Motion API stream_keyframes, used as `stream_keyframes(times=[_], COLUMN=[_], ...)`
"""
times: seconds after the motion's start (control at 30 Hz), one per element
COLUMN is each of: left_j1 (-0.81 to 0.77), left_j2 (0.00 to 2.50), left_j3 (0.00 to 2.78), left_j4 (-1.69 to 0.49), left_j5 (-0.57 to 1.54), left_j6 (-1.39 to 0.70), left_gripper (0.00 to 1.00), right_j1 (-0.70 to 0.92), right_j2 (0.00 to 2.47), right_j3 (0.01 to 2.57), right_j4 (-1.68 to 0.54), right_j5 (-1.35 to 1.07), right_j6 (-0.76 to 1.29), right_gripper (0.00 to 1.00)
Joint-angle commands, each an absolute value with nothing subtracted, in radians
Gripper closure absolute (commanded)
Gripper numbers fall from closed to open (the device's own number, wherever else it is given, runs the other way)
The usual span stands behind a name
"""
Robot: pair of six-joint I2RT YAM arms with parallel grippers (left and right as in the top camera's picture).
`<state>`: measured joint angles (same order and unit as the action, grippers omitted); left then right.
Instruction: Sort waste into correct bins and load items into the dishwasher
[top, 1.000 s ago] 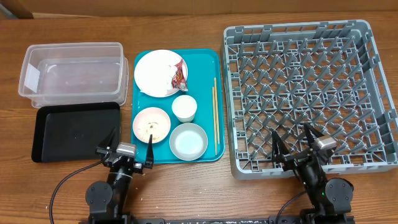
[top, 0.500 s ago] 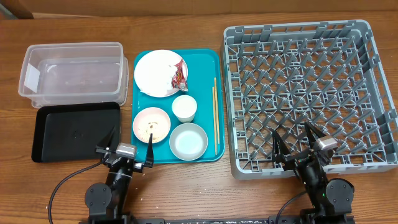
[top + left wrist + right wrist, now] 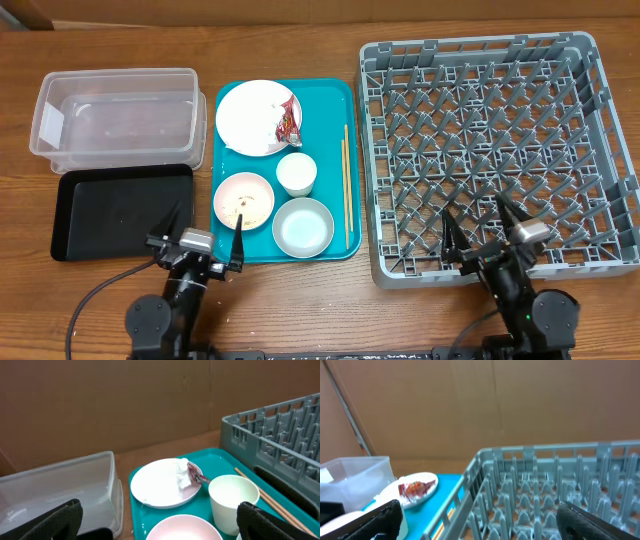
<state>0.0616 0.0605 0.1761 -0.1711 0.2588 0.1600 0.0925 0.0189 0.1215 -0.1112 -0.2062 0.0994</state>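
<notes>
On the teal tray lie a round plate with a red wrapper and a white napkin, a white cup, a pink bowl holding a few brown crumbs, a pale bowl and chopsticks. The clear tub and black tray sit to the left. The grey dish rack is on the right. My left gripper is open and empty in front of the pink bowl. My right gripper is open and empty over the rack's front edge.
The left wrist view shows the plate, the cup and the tub ahead. The right wrist view shows the rack wall close ahead. A brown cardboard wall stands behind the table. A black cable runs by the left arm's base.
Both wrists have risen slightly. Nothing on the table has moved.
</notes>
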Motion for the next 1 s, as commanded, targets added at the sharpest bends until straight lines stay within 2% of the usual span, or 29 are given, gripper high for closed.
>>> stream_keyframes(times=[0.0, 0.23, 0.5, 0.67, 0.73, 0.9, 0.97], left_j1=[0.069, 0.059, -0.017, -0.105, -0.145, -0.160, -0.158], left_j2=[0.158, 0.435, 0.883, 1.228, 1.454, 1.775, 1.861], left_j3=[0.314, 0.590, 1.043, 1.420, 1.679, 2.042, 2.108], left_j4=[-0.210, -0.328, -0.553, -0.807, -1.008, -1.288, -1.320], left_j5=[0.263, 0.279, 0.262, 0.152, 0.093, 0.159, 0.189], left_j6=[0.152, 0.154, 0.154, 0.123, 0.103, 0.101, 0.100], left_gripper=[0.00, 0.00, 0.00, 0.00, 0.00, 0.00, 0.00], right_j1=[0.097, 0.097, 0.097, 0.097, 0.097, 0.097, 0.097], right_j2=[0.064, 0.222, 0.553, 0.803, 0.948, 1.141, 1.188], right_j3=[0.257, 0.482, 0.862, 1.105, 1.233, 1.369, 1.374], right_j4=[-0.164, -0.271, -0.598, -0.831, -0.955, -1.077, -1.080], right_j5=[-0.212, -0.212, -0.212, -0.212, -0.233, -0.270, -0.284], right_j6=[0.034, 0.022, 0.022, 0.023, 0.023, 0.027, 0.026], right_gripper=[0.00, 0.00, 0.00, 0.00, 0.00, 0.00, 0.00])
